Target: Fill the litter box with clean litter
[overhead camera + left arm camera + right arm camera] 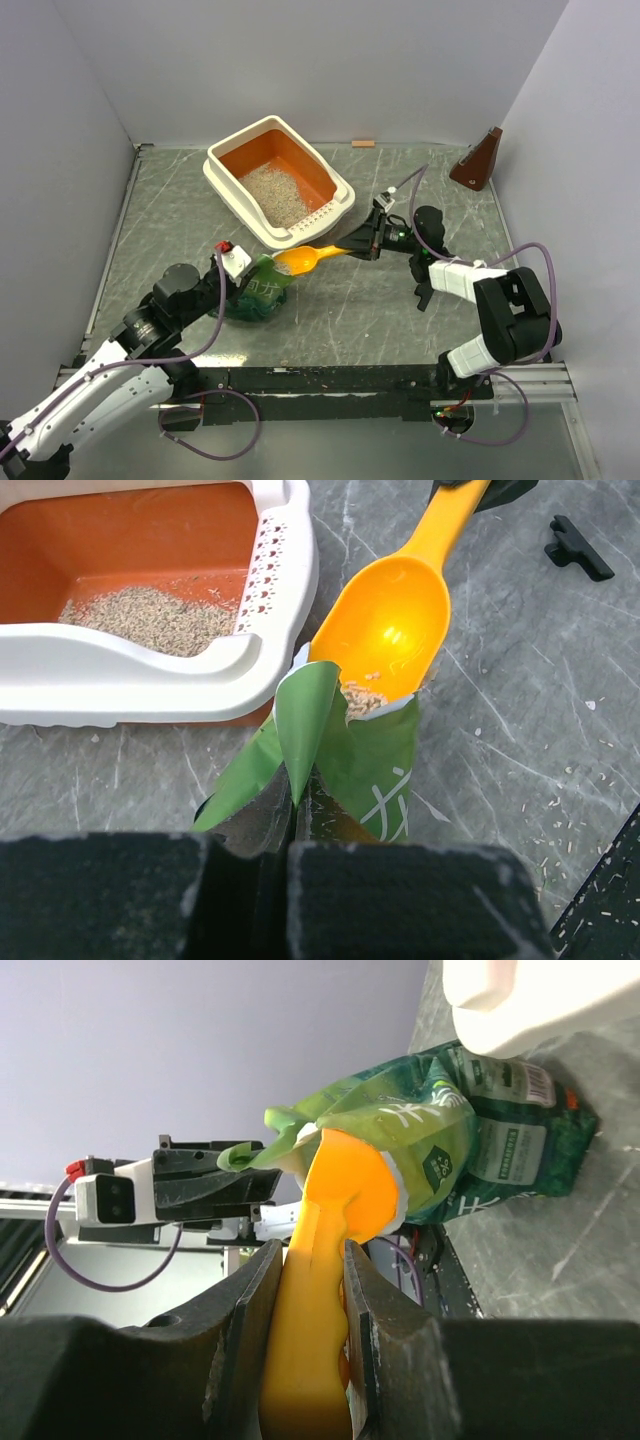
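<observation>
- We see the litter box [228, 195] on the table [350, 320], centre-back, with clean litter [275, 194] heaped inside.
- Bag [258, 296] stands just in front of the box's near corner.
- Scoop [303, 260] bowl sits at the bag mouth, handle running right.
- Wedge-shaped object [478, 160] is at the back right.

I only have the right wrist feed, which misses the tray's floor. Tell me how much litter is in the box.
Observer: The litter box holds a good bed of clean litter; little orange floor is bare.
Operator: Report whether the scoop is loaded.
Observer: Left wrist view shows the scoop bowl nearly empty, tip at the green bag mouth.
Operator: Check the table there.
Observer: Stray granules lie scattered on the table beside the bag.
</observation>
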Motion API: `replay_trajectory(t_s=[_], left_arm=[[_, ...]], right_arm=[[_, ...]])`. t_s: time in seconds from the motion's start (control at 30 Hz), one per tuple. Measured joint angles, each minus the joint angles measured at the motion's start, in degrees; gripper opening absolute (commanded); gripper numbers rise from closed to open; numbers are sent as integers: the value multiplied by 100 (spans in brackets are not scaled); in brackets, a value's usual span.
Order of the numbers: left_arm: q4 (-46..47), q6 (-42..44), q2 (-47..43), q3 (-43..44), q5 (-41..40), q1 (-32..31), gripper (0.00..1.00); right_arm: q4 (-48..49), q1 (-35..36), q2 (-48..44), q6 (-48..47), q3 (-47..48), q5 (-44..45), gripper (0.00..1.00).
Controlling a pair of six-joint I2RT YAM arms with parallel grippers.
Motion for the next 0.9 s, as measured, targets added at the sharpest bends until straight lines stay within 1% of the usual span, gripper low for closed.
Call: replay_trajectory(t_s=[0.3,0.47,0.73,0.9], left_arm=[[299,-4,59,-186,-120,-125,1],[514,-48,13,-321,-321,-149,1],[682,-175,-186,-380,-1080,-184,1],[754,-219,-304,-424,-1558,-208,1]], right_arm=[[476,-752,-125,138,-643,-284,0],[507,-1019,-313,144,-732,-365,0],[553,-1172,-579,247,-737,-424,0],[315,-1185,-667,258,-640,-385,0]])
